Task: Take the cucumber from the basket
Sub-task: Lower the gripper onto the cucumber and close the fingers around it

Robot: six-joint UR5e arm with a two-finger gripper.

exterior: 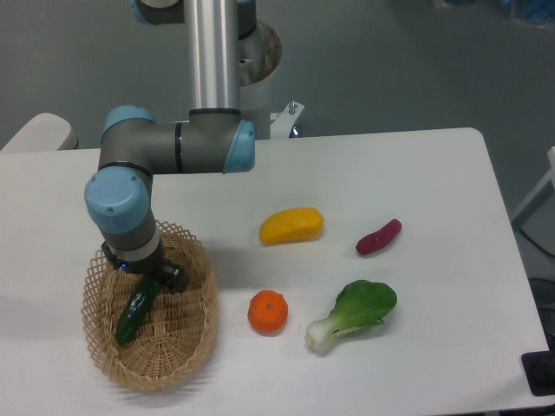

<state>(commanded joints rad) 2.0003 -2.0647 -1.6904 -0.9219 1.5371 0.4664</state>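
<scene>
One cucumber (134,310) in basket (186,351), lower left of frame; upper end hidden under gripper (149,279). Finger spread: wide open. Grasp: cannot tell. One orange (267,312), one bok choy (354,313).

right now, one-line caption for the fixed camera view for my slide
Robot claw lowered into the wicker basket over the upper end of the cucumber, other produce left on the table.

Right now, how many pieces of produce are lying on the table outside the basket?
4: the yellow mango mid-table, the purple sweet potato to its right, the orange near the basket, the bok choy beside it. None seem hidden.
</scene>
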